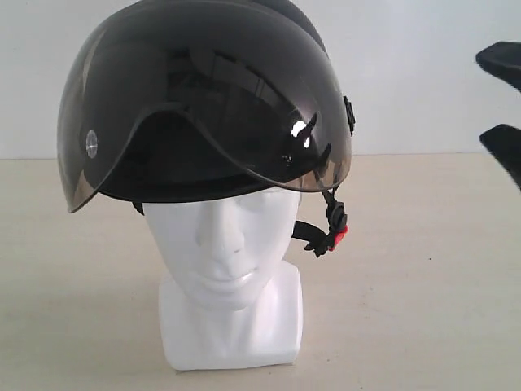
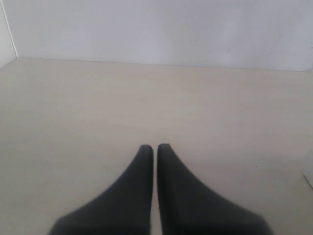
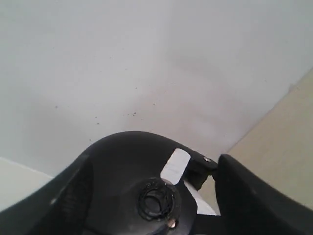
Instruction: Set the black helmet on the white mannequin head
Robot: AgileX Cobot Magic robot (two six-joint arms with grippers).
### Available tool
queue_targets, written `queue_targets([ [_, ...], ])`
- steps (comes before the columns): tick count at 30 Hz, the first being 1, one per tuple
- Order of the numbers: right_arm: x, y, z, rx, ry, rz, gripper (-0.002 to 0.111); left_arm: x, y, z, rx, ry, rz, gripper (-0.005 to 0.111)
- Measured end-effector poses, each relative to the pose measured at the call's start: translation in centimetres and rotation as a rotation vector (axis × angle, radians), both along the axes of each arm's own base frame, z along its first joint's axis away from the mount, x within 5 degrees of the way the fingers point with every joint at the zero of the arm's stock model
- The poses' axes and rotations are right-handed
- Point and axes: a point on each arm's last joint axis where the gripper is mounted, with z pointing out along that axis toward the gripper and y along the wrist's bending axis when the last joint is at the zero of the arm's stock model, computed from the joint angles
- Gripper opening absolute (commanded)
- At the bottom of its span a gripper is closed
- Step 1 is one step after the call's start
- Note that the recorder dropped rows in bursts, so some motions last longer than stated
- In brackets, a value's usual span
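Black helmet sits on the white mannequin head, shell covering the crown, lower rim at brow level. The tinted visor hangs in front of the forehead. The face below it is uncovered. The chin strap dangles loose beside the head's cheek on the exterior view's right side, and its red buckle is undone. The head stands upright on its base on the pale table.

Right gripper: I see two dark fingers spread wide at the exterior view's right edge, one above the other. They hold nothing and there is open space between them and the helmet. They sit at about the height of the shell and visor, beside the helmet, not over it. From the right wrist, the black shell fills the gap between the two fingers. I cannot tell from that view how near the pads are to it.

Left gripper: fingers pressed together with only a thin seam between them, empty, pointing out over bare tabletop. The helmet does not appear in the left wrist view, only a bit of the head's base at the right edge, and this gripper does not appear in the exterior view.
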Motion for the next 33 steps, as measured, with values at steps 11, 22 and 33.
queue_targets([
  [11, -4.1, 2.1, 0.8, -0.964, -0.422, 0.479, 0.03, 0.0, 0.0, 0.0, 0.0, 0.0, 0.0, 0.004],
  [22, -3.8, 2.1, -1.2, -1.402, 0.22, 0.964, 0.0, 0.0, 0.0, 0.0, 0.0, 0.0, 0.0, 0.004],
  [33, -3.5, 2.8, -0.5, -1.321, 0.161, 0.934, 0.0, 0.0, 0.0, 0.0, 0.0, 0.0, 0.0, 0.004],
])
